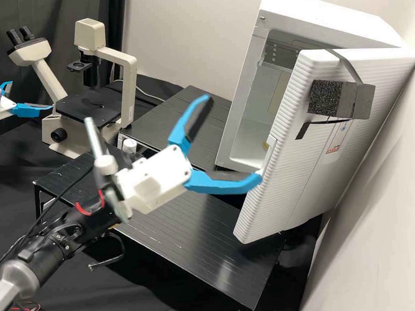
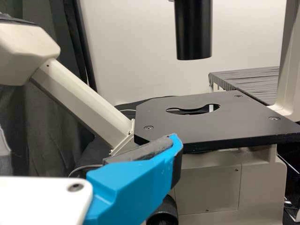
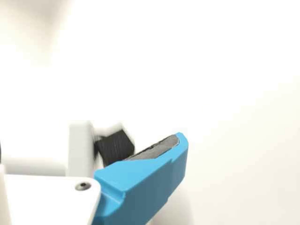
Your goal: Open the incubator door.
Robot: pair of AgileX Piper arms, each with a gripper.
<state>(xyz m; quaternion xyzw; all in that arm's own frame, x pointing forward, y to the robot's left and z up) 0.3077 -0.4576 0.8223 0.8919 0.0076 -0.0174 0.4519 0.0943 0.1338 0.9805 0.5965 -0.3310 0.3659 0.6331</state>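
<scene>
So the right gripper (image 1: 233,137) is spread wide, holding nothing, its arm angled up from the lower left of the high view. One fingertip's right at the edge of the incubator door (image 1: 287,167); can't tell if it's touching. Door's swung open on the one white incubator (image 1: 330,9), pale floor showing inside. One white-capped bottle (image 1: 129,146) sits behind the gripper, contents unclear. Farther off, the left gripper (image 1: 31,95) is also wide, beside one microscope (image 1: 129,80).

The microscope (image 1: 129,85) stands left of the incubator (image 1: 326,14); the door (image 1: 288,177) is before the incubator, foam (image 1: 325,98) on its front, the wall (image 1: 396,235) to its right.
</scene>
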